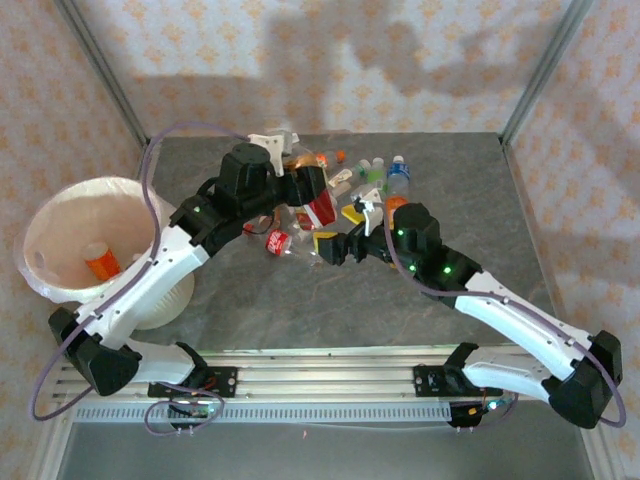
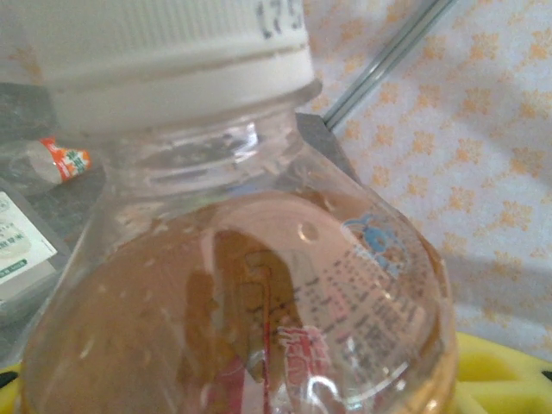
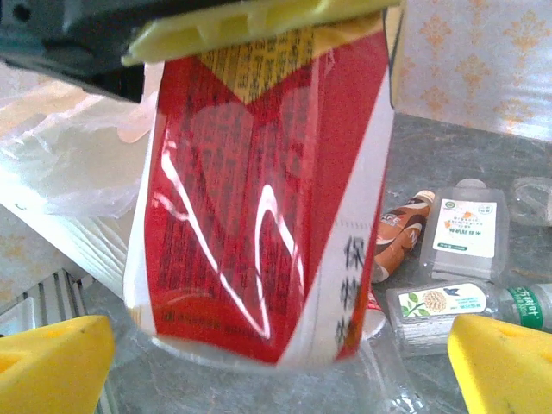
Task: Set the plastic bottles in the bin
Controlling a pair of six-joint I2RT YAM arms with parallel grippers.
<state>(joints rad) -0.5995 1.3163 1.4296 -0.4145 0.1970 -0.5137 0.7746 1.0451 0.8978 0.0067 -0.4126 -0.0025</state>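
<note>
My left gripper (image 1: 314,196) is shut on a clear plastic bottle (image 1: 321,207) with a red label and a white cap, held above the table. In the left wrist view that bottle (image 2: 241,285) sits right against the lens, with a yellow finger (image 2: 504,371) at the lower right. My right gripper (image 1: 338,227) stands open, its yellow fingertips (image 3: 52,362) apart on either side of the bottle's base (image 3: 259,216) without touching it. More plastic bottles (image 1: 355,178) lie in a heap behind. The pale bin (image 1: 60,215) at the left holds an orange-labelled bottle (image 1: 102,263).
Loose bottles lie on the grey table (image 3: 483,155) past the held one: a brown one (image 3: 401,233) and two flat clear ones with white labels (image 3: 466,228). The bin's thin bag (image 3: 69,172) is close on the left. Patterned walls enclose the table.
</note>
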